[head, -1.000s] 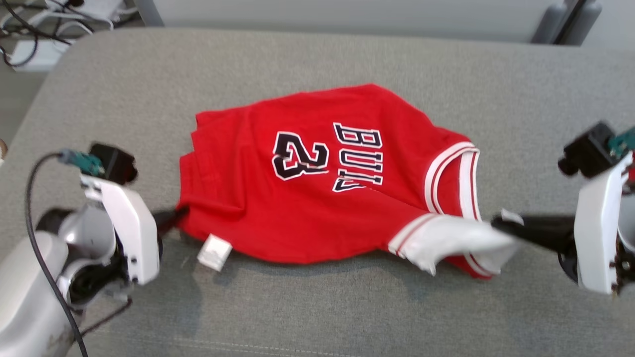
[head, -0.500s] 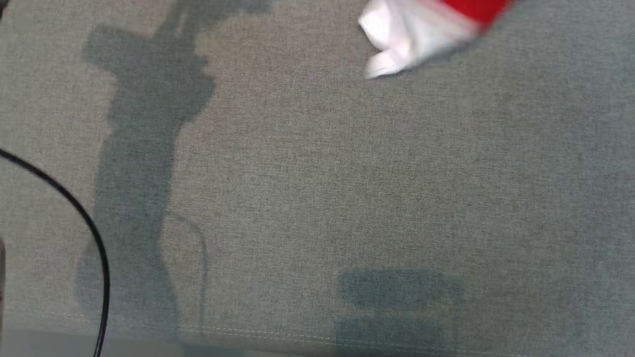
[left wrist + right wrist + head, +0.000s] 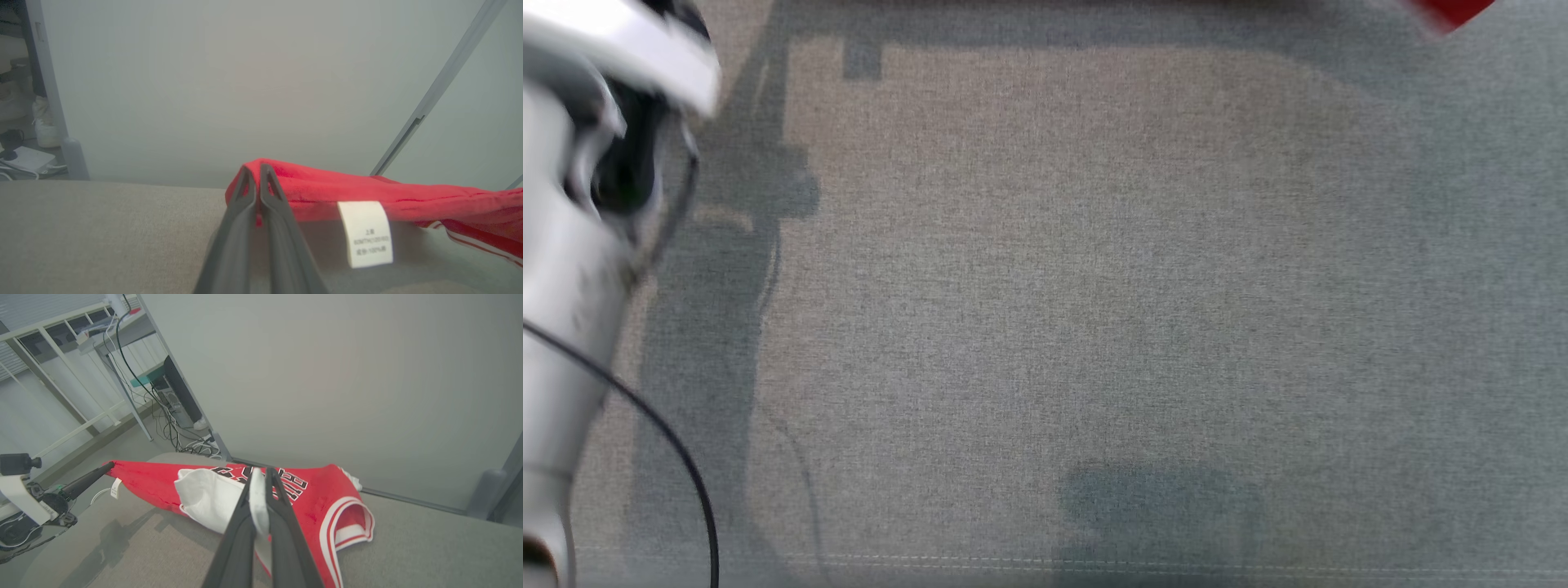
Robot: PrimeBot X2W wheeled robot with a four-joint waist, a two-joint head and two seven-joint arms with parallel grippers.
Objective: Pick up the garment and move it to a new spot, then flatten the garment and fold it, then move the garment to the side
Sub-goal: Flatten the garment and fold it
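While the garment (image 3: 310,490) is held at two points, its near edge is raised off the bench (image 3: 1094,286) and drawn out between the tools. Its far part, which carries the lettering, appears to rest on the grey surface close to the pale wall panel (image 3: 245,81). A red hem corner is pinched by the left tool (image 3: 255,173), whose jaws are closed fully on the cloth. The white care label (image 3: 365,232) hangs free just beside it. At the opposite end a fold of white fabric (image 3: 204,498) is clamped by the right tool (image 3: 258,471), which is likewise closed with cloth between its tips.

One second ago the garment was seen lying on the bench with both tools at its near edge. That edge is now lifted. The head view has since been turned down onto bare bench. A red scrap is caught at its top right corner and the pale left forearm (image 3: 580,204) at its left edge. This shift is to be attributed to the camera, not to the garment.

The pick-up is judged to be under way. Transfer to the new spot is outstanding, as are flattening, folding and setting aside. Both grips should be maintained and the tools moved together, since the trailing part may drag and bunch.
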